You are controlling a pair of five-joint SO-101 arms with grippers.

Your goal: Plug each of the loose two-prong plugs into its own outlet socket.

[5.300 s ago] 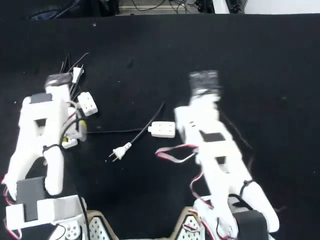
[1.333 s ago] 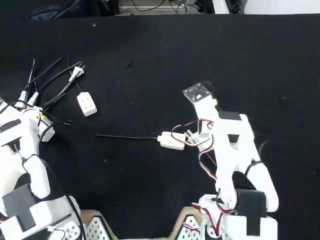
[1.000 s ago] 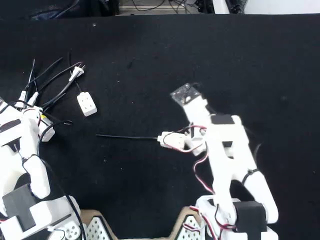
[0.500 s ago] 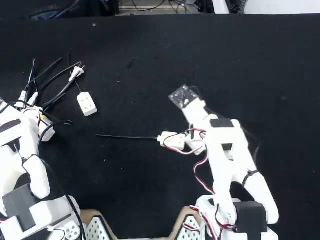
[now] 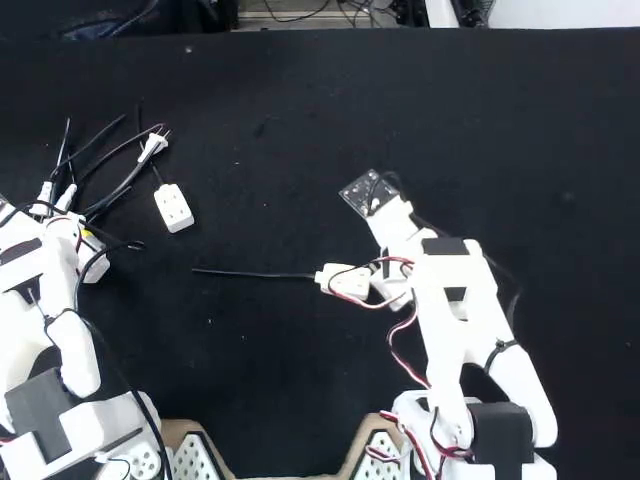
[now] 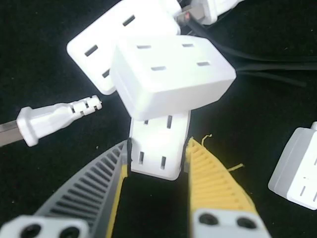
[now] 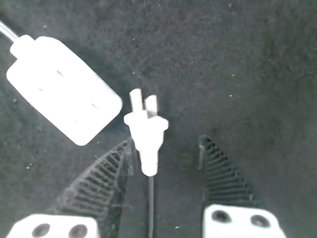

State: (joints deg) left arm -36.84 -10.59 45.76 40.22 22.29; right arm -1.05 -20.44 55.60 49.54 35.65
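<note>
In the right wrist view a white two-prong plug [image 7: 146, 131] lies on the black cloth between the fingers of my right gripper [image 7: 164, 144], which is open. The plug sits close to one finger, prongs pointing away from the wrist. A white outlet socket [image 7: 64, 106] on a cord lies just beside it. The high view shows this socket [image 5: 340, 280] against my right gripper [image 5: 378, 285]. My left gripper [image 6: 158, 146] is shut on a white outlet socket [image 6: 157, 148], with two more socket blocks [image 6: 168, 74] stacked past it and a loose plug [image 6: 49, 119] beside them.
Another socket [image 5: 173, 208] and a plug [image 5: 152, 147] with black cords lie at the table's left, near my left gripper [image 5: 80, 255]. A black cord [image 5: 250, 274] runs left from the middle socket. The black table [image 5: 520, 120] is bare on the right and at the back.
Over the last second the right arm swung left and closed in on the middle socket, then slowed. Compared with 5 s ago, the left arm has pulled back to the table's left edge.
</note>
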